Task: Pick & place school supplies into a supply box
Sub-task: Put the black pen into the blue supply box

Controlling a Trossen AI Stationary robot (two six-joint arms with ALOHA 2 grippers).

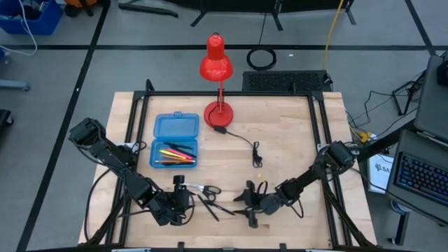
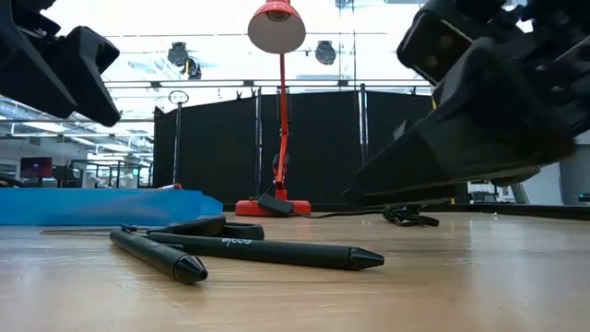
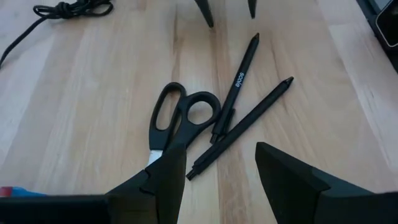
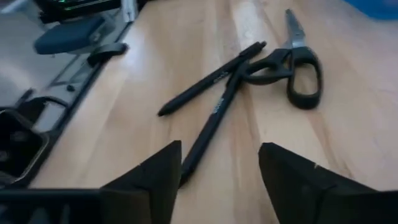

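Near the front edge of the counter (image 1: 280, 140), the left claw (image 1: 183, 201) and right claw (image 1: 246, 203) both hover low with fingers spread, gripping nothing. Between them lie two black pens (image 3: 239, 109), crossing near one end, with the scissors (image 3: 177, 118) touching them; the blades are partly hidden behind the left claw's finger. Farther back, the blue supply box (image 1: 175, 141) stands with lid thrown back, holding orange, pink and yellow pencils (image 1: 175, 152) whose number cannot be made out. Beyond it stands the red lamp (image 1: 218, 84), its cord (image 1: 253, 150) trailing across the counter.
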